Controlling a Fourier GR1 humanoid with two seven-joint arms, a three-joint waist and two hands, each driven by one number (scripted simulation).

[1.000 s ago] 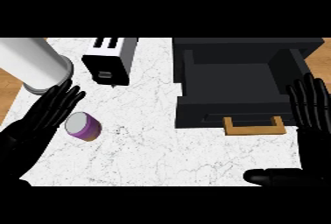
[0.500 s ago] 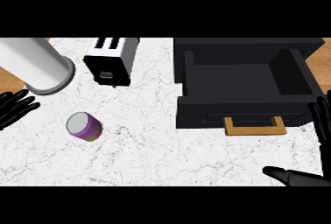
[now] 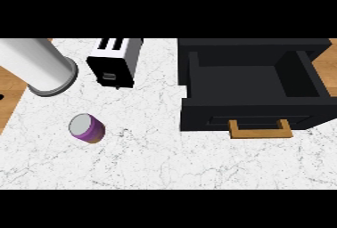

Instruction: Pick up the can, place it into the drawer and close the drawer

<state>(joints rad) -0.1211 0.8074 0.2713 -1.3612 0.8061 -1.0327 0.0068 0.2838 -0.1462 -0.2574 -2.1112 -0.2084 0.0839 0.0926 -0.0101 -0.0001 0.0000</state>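
The purple can (image 3: 87, 128) stands at the frame's lower left on the marble counter (image 3: 151, 156) — well apart from the open black drawer (image 3: 253, 84) at upper right. Neither hand shows, so their state can't be told.

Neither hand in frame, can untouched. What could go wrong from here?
1. The can stands upright on the counter, so a touch from the side may tip it over instead of seating it in a hand.
2. The toaster and the white cylinder stand just behind it, so an overshoot may knock them.
3. The drawer is open, with tall walls. A low carry may clip its front.
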